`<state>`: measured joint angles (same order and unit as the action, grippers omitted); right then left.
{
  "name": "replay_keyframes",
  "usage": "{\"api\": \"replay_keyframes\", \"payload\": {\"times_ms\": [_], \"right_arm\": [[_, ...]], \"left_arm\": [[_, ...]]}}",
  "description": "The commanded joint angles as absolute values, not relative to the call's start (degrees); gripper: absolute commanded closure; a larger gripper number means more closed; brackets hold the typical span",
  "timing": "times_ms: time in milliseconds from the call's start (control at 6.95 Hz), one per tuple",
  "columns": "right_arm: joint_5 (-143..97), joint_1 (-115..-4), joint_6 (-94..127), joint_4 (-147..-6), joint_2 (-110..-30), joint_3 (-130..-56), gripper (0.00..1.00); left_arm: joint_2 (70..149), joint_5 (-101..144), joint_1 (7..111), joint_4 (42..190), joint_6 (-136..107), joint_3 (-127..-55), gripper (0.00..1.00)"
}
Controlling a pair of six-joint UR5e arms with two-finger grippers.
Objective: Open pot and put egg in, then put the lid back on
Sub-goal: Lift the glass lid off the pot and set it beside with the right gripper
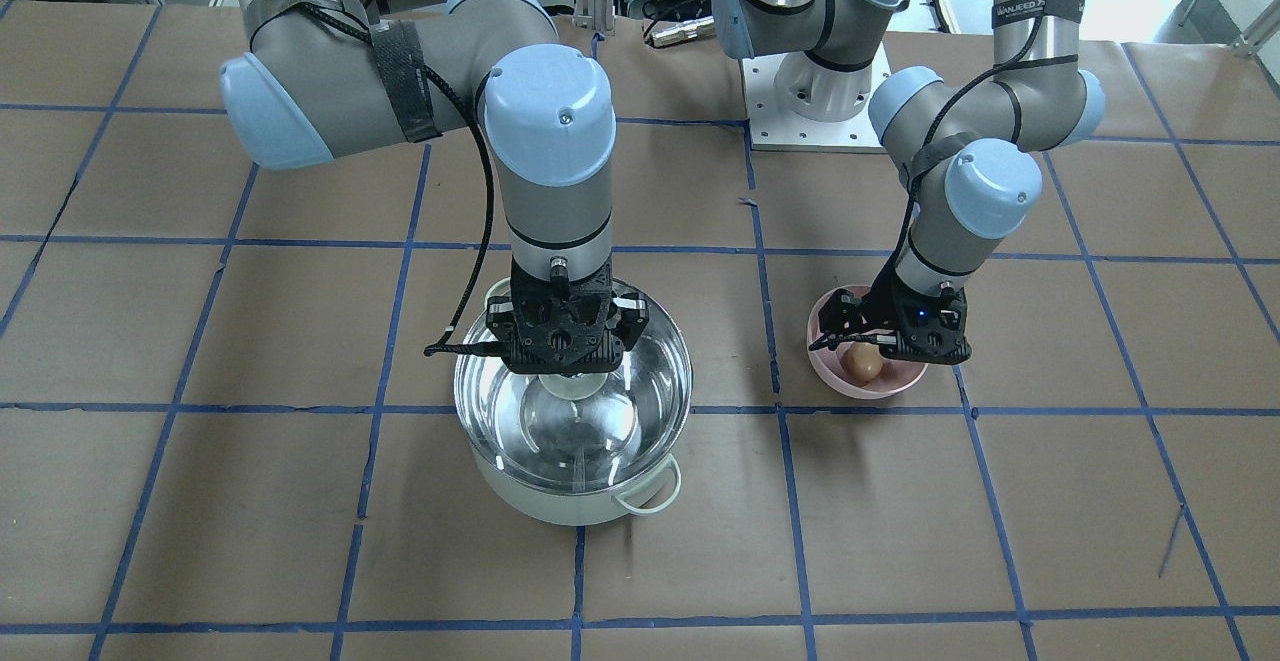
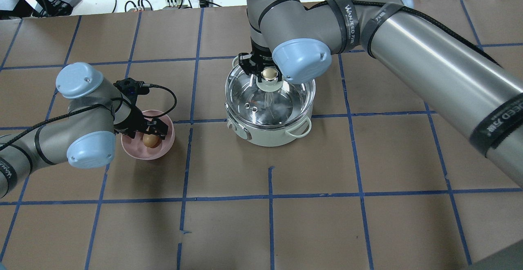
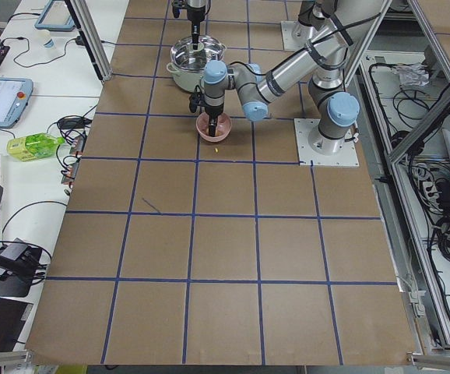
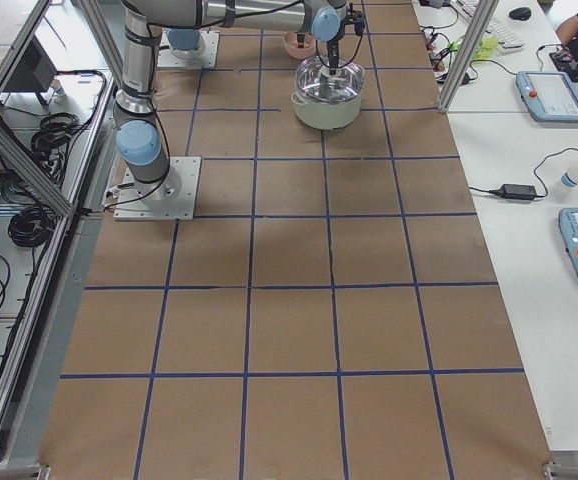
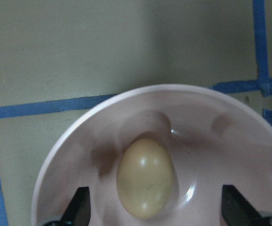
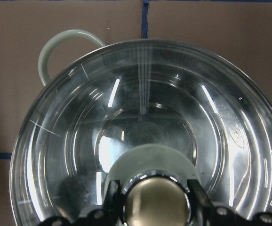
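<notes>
The pale mint-green pot (image 1: 560, 506) (image 2: 265, 137) stands mid-table. My right gripper (image 2: 268, 74) (image 6: 157, 202) is shut on the beige-gold knob of the glass lid (image 1: 600, 421) (image 2: 286, 102) (image 6: 173, 103). The lid sits over the pot and rests on its rim. The tan egg (image 1: 862, 365) (image 2: 150, 140) (image 5: 145, 176) lies in a pink bowl (image 1: 880, 388) (image 2: 139, 152) (image 5: 79, 141). My left gripper (image 1: 865, 351) (image 2: 152, 133) (image 5: 157, 209) is open, low over the bowl. One fingertip is on each side of the egg, not touching it.
One loop handle (image 6: 65, 47) of the pot sticks out beyond the lid's rim. The bowl and the pot are about one grid square apart on the brown paper table with its blue tape grid (image 2: 269, 196). The left arm's base plate (image 1: 815, 101) is behind them.
</notes>
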<state>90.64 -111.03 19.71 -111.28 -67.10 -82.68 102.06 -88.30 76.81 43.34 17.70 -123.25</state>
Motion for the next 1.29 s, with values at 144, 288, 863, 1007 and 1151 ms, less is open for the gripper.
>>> {"api": "replay_keyframes", "payload": {"times_ms": [144, 288, 863, 1007, 1151], "right_arm": [[89.57, -105.94, 18.12, -104.28, -72.57, -81.3, 0.79], [88.43, -101.64, 11.06, -97.19, -76.77, -81.47, 0.79], [88.16, -91.41, -2.1, -87.19, -83.67, -82.18, 0.81], [88.33, -91.23, -2.2, -87.19, -83.76, -82.18, 0.81], [88.33, -91.67, -2.11, -87.54, -83.76, -82.18, 0.82]], "left_arm": [[103.27, -88.77, 77.6, 42.8, 10.22, -123.14, 0.06], [103.45, -88.86, 77.61, 42.89, 10.11, -123.13, 0.23], [103.45, -88.86, 77.61, 42.89, 10.11, -122.96, 0.67], [103.45, -88.86, 77.61, 42.89, 10.19, -122.87, 0.71], [103.45, -88.68, 77.61, 42.89, 10.2, -122.78, 0.74]]}}
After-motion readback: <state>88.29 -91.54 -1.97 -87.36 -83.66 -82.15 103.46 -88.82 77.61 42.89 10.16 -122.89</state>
